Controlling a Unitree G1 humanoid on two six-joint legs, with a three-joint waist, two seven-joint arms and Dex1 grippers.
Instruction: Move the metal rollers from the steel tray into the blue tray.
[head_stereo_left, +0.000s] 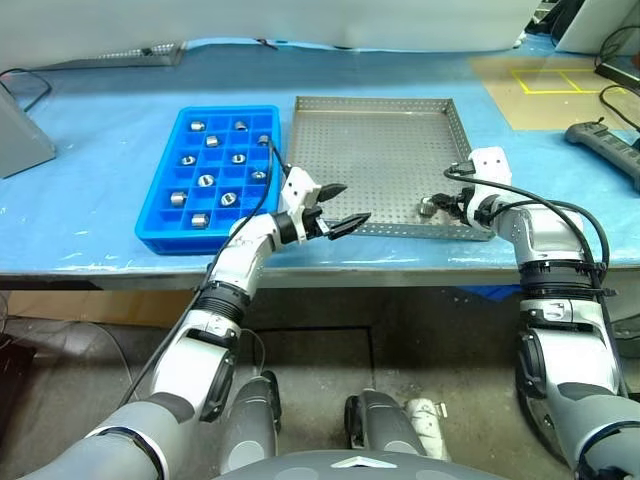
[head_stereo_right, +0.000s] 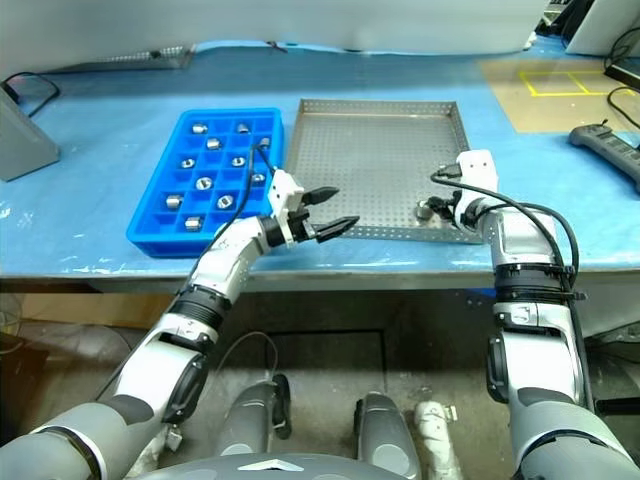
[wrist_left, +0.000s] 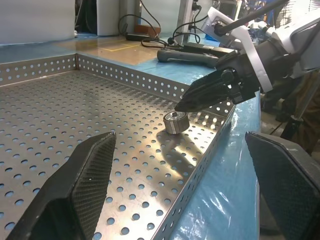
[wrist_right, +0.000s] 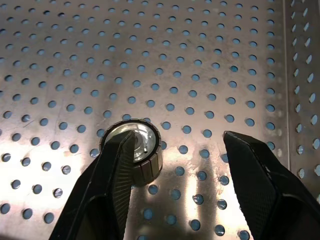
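Where the right gripper (wrist_right: 172, 175) hangs, a roller (wrist_right: 137, 155) lies under one finger

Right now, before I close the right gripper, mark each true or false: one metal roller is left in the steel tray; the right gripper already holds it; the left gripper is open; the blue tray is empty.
1. One small silvery metal roller is left in the large perforated steel tray. True.
2. The right gripper already holds it. False: its fingers stand apart, one over the roller's edge, not closed on it.
3. The left gripper is open. True.
4. The bright blue compartmented plastic tray is empty. False: many rollers sit in its compartments.
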